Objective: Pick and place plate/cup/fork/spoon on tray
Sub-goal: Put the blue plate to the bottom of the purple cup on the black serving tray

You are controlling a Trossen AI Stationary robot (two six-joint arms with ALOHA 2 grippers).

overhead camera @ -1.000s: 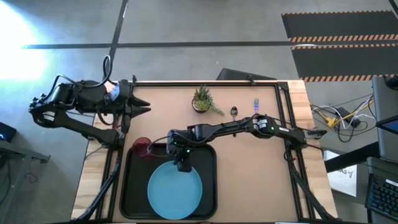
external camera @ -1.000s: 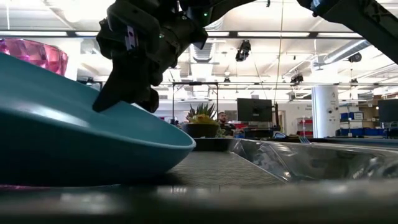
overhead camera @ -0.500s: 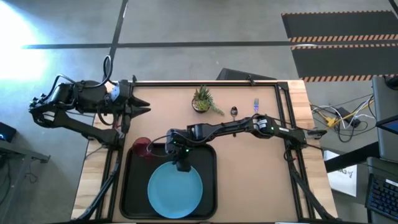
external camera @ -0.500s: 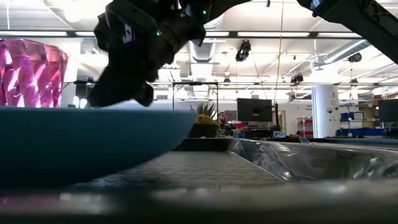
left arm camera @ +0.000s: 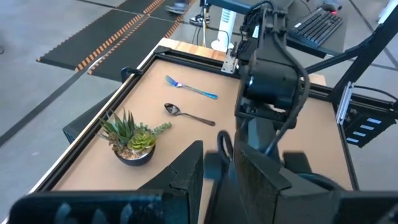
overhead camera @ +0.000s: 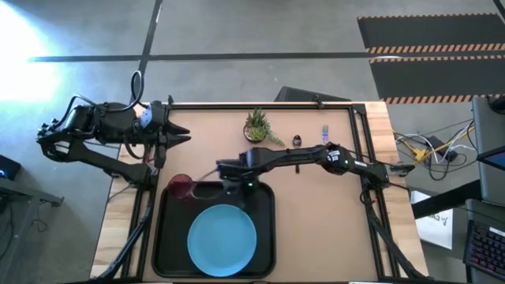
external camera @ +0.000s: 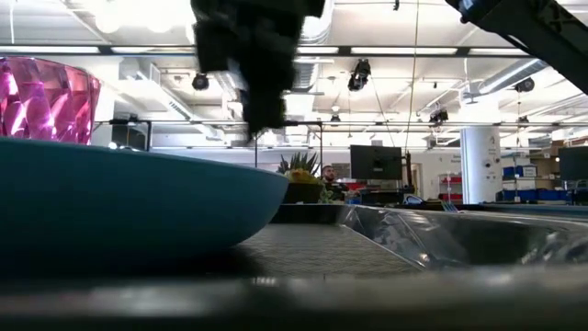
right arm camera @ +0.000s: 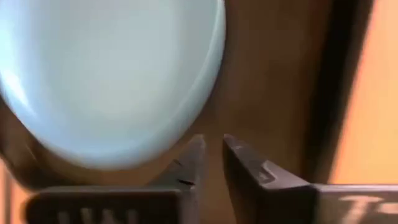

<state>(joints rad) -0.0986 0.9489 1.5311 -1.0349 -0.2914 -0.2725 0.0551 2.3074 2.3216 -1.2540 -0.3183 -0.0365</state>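
Note:
The light-blue plate (overhead camera: 222,239) lies flat in the black tray (overhead camera: 264,201) and fills the left of the low view (external camera: 138,202). The red cup (overhead camera: 180,187) stands upright at the tray's far left corner; whether it is inside the rim, I cannot tell. The spoon (overhead camera: 297,140) and the blue-handled fork (overhead camera: 324,132) lie on the table at the far right. My right gripper (overhead camera: 233,186) hangs narrowly open and empty over the tray's far edge, just beyond the plate's rim (right arm camera: 212,142). My left gripper (overhead camera: 180,136) waits open at the table's far left.
A small potted plant (overhead camera: 256,126) stands at the far middle, left of the spoon. The left wrist view shows the plant (left arm camera: 132,138), the spoon (left arm camera: 186,114) and the fork (left arm camera: 191,88) in a row. Bare brown table lies right of the tray.
The plate was tilted, its far rim held up by my right gripper; it has dropped level and now lies flat in the tray. My right gripper has let go of the rim, risen and drawn back toward the table's far edge.

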